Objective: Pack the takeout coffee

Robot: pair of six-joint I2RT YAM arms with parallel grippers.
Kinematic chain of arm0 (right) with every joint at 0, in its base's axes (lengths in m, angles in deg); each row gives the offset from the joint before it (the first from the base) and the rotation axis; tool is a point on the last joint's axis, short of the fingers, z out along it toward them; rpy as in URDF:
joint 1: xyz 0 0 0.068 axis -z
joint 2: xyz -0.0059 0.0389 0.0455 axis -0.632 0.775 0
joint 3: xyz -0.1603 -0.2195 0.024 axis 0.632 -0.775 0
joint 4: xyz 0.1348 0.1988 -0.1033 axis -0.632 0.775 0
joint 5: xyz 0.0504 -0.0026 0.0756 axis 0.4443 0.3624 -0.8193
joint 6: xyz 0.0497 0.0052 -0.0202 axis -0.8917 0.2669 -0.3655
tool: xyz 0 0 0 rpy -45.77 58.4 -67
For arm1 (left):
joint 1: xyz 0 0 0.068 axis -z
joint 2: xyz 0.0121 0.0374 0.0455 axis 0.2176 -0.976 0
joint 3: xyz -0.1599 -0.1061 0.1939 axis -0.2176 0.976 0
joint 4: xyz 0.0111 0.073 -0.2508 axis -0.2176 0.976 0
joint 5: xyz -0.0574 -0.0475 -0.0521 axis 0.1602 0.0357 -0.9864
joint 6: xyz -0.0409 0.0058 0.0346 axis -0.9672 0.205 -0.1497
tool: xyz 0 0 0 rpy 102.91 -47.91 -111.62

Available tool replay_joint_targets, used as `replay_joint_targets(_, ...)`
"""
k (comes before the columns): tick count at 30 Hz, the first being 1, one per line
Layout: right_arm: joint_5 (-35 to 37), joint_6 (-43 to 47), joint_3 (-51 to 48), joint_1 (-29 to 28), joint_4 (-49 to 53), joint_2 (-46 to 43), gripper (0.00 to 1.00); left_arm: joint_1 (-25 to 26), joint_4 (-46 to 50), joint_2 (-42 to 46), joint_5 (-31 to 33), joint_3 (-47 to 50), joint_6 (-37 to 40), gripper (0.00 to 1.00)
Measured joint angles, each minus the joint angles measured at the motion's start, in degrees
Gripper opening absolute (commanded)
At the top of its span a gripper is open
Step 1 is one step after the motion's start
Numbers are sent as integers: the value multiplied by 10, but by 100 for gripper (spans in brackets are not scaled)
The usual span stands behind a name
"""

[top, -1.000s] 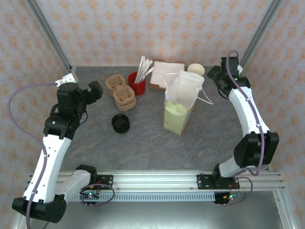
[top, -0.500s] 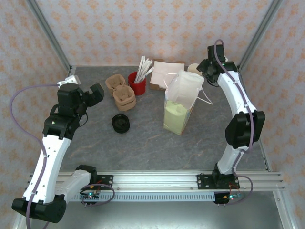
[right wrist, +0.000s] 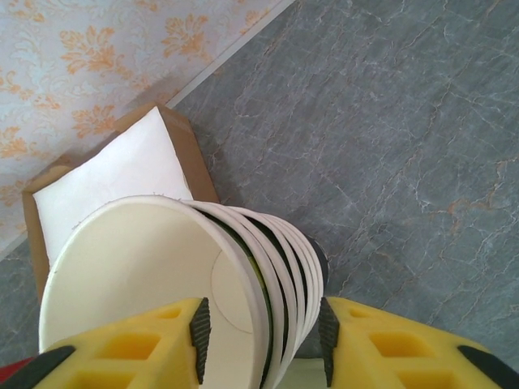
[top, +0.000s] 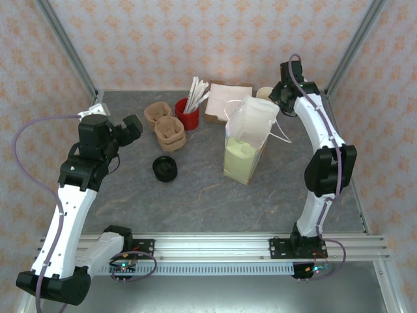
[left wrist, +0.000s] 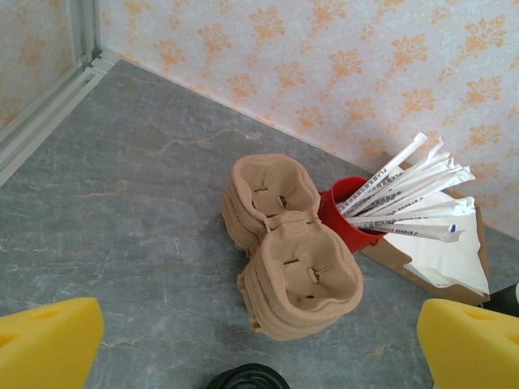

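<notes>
**A:** Whereabouts for the stack of black lids?

**B:** Standing on the table [top: 195,202], at nine o'clock from the paper bag [top: 247,140] and well apart from it. At six o'clock from the stacked cup carriers [top: 166,125], near but not touching.

**A:** Pointing which way?

**B:** Lying flat in a low stack, round black top squarely toward the overhead camera.

**A:** Room around it?

**B:** Bare grey surface at three, six and nine o'clock, with just the carriers at twelve. Well clear of every table edge.

**A:** And the left gripper [top: 133,124]?

**B:** Spread wide, holding nothing, at eleven o'clock from the lids, just beside the carriers.

**A:** And the right gripper [right wrist: 263,336]?

**B:** At one o'clock from the bag, fingers [right wrist: 200,328] set close astride the cream cup stack [right wrist: 146,275]. Pinching it or just short of contact, cannot tell from the wrist view.
</notes>
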Motion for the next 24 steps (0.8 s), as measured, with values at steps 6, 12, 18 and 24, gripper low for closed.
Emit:
replay_joint_targets(6, 0, 4, 16, 0, 5, 13, 31, 0, 10, 5, 4, 0, 0, 100)
replay_joint_targets(12, 0, 8, 25, 0, 10, 13, 23, 0, 19, 8, 4, 0, 0, 100)
replay_joint_targets(18, 0, 8, 26, 0, 11, 14, 24, 0, 23, 9, 4, 0, 0, 100)
replay_joint_targets(24, 0, 8, 26, 0, 13, 15, 23, 0, 24, 13, 4, 0, 0, 100)
